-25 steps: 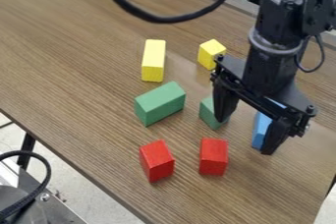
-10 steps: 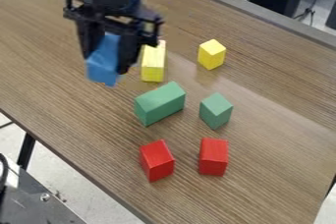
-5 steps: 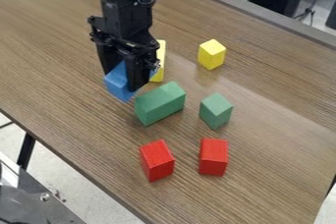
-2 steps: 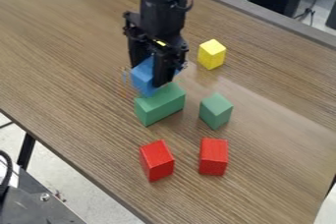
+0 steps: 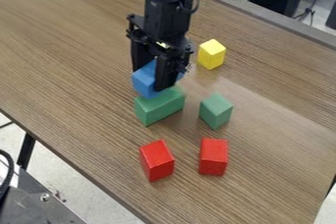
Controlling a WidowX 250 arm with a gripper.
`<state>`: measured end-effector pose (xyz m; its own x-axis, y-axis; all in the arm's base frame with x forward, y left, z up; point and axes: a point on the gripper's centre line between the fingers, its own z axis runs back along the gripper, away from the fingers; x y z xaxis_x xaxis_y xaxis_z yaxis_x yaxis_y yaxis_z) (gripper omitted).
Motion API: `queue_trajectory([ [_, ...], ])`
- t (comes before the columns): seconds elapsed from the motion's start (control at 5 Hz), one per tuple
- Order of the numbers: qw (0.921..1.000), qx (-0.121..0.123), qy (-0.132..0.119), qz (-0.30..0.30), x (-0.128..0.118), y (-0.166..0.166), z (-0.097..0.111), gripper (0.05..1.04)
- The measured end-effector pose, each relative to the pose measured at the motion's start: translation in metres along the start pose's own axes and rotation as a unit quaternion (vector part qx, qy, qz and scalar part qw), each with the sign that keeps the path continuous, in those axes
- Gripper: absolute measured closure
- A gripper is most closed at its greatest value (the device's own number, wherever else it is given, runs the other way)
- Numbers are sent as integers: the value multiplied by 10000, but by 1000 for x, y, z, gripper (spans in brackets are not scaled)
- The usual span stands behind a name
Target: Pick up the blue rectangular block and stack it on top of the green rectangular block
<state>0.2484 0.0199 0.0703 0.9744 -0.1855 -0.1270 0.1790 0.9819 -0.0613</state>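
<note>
Camera view: above the table [image 5: 72,75], the jaws [image 5: 149,78] hang over the long green block [image 5: 159,108], clamped on the blue block [image 5: 144,82]; contact between blocks unconfirmed. Step judged to be placement; next move calls for square seating, then clean release.

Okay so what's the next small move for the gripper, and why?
Probably ease the gripper down slightly, keeping hold of the blue block, and check for contact before opening. The blue block overlaps the back of the longer green block in this view, but whether they touch can't be told, so letting go now might drop it.
</note>
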Motion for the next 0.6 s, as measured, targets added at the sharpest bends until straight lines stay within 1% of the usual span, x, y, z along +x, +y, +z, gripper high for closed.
queue_trajectory([
  [0.2, 9998, -57, 190, 98, -9, 1, -4, 517],
  [0.4, 9995, -90, 243, 155, -12, 2, -6, 517],
  [0.6, 9995, -59, 212, 207, -12, 4, -6, 464],
])
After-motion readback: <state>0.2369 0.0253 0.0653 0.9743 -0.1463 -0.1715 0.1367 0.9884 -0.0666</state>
